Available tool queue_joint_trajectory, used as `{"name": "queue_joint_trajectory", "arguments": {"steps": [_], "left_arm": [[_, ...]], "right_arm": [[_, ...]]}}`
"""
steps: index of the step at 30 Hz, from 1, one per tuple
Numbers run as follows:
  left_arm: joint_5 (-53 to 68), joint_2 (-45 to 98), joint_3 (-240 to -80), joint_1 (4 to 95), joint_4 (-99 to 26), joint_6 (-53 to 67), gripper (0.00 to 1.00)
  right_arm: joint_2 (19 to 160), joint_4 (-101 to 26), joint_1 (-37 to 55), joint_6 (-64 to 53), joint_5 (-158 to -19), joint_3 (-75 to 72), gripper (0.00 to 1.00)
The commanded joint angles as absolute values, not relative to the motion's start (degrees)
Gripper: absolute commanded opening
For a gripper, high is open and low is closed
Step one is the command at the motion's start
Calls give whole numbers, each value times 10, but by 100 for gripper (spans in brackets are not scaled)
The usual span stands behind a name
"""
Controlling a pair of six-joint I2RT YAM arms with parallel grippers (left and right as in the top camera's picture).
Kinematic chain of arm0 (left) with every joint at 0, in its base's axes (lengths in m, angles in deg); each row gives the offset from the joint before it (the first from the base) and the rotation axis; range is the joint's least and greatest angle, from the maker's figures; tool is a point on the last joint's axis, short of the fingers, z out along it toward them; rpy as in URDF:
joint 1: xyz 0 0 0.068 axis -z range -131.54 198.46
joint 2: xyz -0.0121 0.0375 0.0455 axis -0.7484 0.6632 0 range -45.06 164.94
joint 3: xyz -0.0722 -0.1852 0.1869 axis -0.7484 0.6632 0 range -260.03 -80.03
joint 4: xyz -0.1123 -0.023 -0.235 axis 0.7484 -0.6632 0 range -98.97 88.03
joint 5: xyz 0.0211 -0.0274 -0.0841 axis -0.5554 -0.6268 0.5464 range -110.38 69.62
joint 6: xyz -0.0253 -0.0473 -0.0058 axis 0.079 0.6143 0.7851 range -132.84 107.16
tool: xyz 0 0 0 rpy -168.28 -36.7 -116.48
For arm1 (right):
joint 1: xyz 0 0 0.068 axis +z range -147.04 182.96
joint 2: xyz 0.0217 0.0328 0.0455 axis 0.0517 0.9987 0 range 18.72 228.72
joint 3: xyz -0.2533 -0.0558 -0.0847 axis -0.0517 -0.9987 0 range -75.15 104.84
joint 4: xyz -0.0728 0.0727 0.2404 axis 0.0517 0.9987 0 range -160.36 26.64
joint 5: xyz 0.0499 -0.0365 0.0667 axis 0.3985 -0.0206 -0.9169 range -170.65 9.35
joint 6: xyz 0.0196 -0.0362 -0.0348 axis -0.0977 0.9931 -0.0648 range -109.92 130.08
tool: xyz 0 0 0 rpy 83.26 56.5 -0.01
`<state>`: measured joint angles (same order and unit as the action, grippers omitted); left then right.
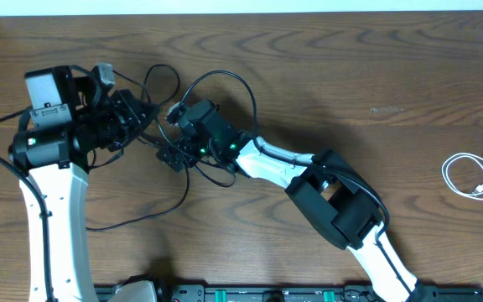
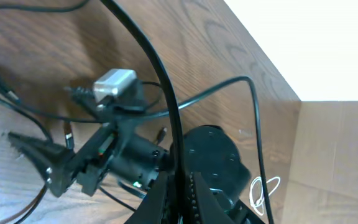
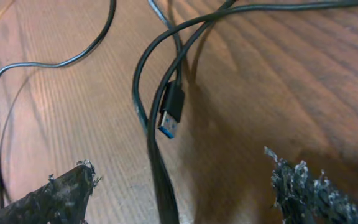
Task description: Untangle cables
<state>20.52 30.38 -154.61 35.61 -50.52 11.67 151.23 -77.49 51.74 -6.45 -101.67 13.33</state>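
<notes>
Several thin black cables (image 1: pixel 225 80) lie tangled at the table's middle left, with one loop trailing toward the front (image 1: pixel 141 220). My left gripper (image 1: pixel 143 113) is shut on a black cable (image 2: pixel 143 46) that rises from between its fingers (image 2: pixel 179 202). My right gripper (image 1: pixel 169 153) is open and low over the tangle. A black cable (image 3: pixel 157 168) runs between its spread fingers (image 3: pixel 179 193) without being held. A black USB plug with a blue tip (image 3: pixel 171 115) lies just ahead of it. The short white cable (image 1: pixel 475 174) lies coiled apart at the far right and also shows in the left wrist view (image 2: pixel 263 190).
The two arms meet closely over the tangle, and the right arm's wrist with its silver camera (image 2: pixel 114 84) fills the left wrist view. The table's back edge (image 2: pixel 260 50) meets a white wall. A rail (image 1: pixel 292 294) runs along the front edge.
</notes>
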Motion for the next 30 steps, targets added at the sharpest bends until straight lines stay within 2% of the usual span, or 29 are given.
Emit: {"name": "queue_joint_trajectory", "arguments": {"steps": [1, 5, 8, 10, 15, 18, 22, 25, 30], "left_arm": [[302, 302, -1526, 321, -449, 162, 7], [316, 302, -1497, 318, -431, 180, 7], [381, 302, -1480, 318, -399, 193, 7], [402, 302, -1480, 318, -397, 202, 7], [451, 302, -1479, 318, -378, 216, 7], [450, 302, -1479, 318, -370, 218, 7], [450, 302, -1479, 318, -370, 218, 7], [450, 302, -1479, 318, -370, 214, 7], [450, 302, -1479, 318, -370, 213, 7]], "right_arm": [[1518, -776, 517, -66, -1005, 141, 91], [1518, -774, 517, -66, -983, 141, 91], [1518, -763, 515, -66, -934, 141, 92], [1518, -763, 513, -66, -948, 141, 92], [1517, -761, 512, -66, -1021, 141, 81], [1517, -764, 512, -66, -1020, 141, 80], [1523, -762, 519, -54, -989, 141, 80], [1523, -765, 524, -55, -898, 141, 75], [1538, -764, 528, -55, -891, 141, 64]]}}
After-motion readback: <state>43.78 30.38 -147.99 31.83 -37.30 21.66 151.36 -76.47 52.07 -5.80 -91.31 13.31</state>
